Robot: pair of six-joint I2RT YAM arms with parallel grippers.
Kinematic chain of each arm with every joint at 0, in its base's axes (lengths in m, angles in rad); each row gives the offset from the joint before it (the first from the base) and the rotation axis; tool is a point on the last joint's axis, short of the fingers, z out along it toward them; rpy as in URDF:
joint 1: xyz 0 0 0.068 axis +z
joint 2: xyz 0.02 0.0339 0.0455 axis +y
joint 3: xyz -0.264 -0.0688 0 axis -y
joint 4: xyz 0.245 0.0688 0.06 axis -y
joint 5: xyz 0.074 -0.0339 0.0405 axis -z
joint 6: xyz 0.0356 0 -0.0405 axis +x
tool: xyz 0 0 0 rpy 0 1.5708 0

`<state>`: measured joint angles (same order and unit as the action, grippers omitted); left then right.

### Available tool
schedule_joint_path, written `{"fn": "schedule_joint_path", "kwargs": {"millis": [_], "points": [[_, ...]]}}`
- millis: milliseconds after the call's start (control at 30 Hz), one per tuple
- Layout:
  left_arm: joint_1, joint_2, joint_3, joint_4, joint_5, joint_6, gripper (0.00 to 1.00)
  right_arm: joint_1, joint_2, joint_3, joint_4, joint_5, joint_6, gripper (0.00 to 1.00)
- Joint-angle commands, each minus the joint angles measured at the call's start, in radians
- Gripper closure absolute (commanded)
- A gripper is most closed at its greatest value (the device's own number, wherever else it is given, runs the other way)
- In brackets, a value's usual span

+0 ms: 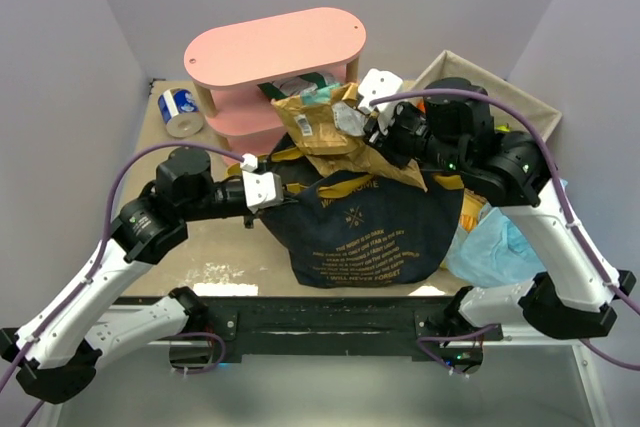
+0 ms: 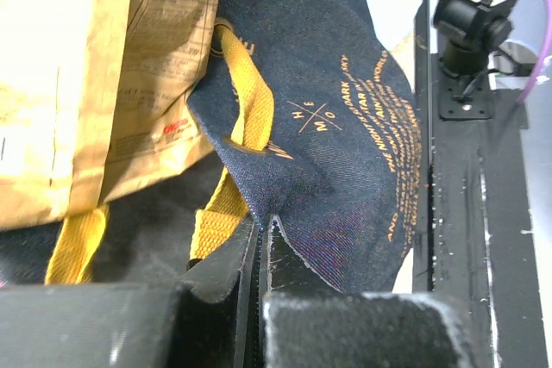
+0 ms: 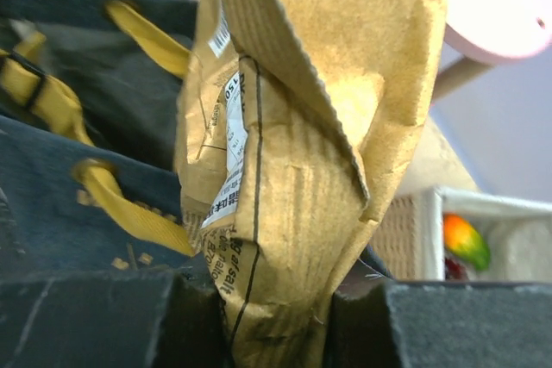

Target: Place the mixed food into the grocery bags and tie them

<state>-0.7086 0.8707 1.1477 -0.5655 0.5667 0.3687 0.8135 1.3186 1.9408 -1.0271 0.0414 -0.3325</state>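
The dark navy denim tote (image 1: 365,232) with mustard-yellow handles stands at the table's middle. My left gripper (image 1: 283,188) is shut on the tote's left rim; in the left wrist view the jaws (image 2: 263,228) pinch the denim edge (image 2: 345,152) beside a yellow handle (image 2: 250,114). My right gripper (image 1: 373,128) is shut on the tan crisp bag (image 1: 328,132) and holds it over the tote's opening. In the right wrist view the tan bag (image 3: 302,127) stands between my fingers (image 3: 276,303), above the tote (image 3: 60,187). The light-blue plastic bag (image 1: 500,247) lies right of the tote.
A pink two-tier shelf (image 1: 275,47) stands behind the tote, with a green packet (image 1: 312,87) under its top. A blue-and-white roll (image 1: 182,109) sits left of it. The wicker basket (image 1: 535,107) is at the back right; a mango (image 3: 466,241) lies in it.
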Motion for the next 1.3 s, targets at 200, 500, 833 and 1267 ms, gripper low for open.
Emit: {"fn": "schedule_joint_path", "kwargs": {"millis": [200, 500, 833, 1267], "points": [[-0.002, -0.007, 0.052, 0.032, -0.168, 0.045, 1.00, -0.010, -0.070, -0.147, -0.206, 0.364, -0.085, 1.00], [-0.003, 0.014, 0.086, 0.010, -0.180, 0.058, 1.00, -0.010, 0.022, -0.149, -0.047, 0.551, -0.267, 1.00], [-0.002, 0.033, 0.089, -0.016, -0.048, 0.056, 1.00, -0.011, 0.050, -0.174, 0.308, 0.217, -0.575, 1.00], [-0.002, 0.007, 0.089, 0.019, -0.232, 0.095, 1.00, -0.011, 0.111, -0.126, -0.036, 0.132, -0.490, 1.00]]}}
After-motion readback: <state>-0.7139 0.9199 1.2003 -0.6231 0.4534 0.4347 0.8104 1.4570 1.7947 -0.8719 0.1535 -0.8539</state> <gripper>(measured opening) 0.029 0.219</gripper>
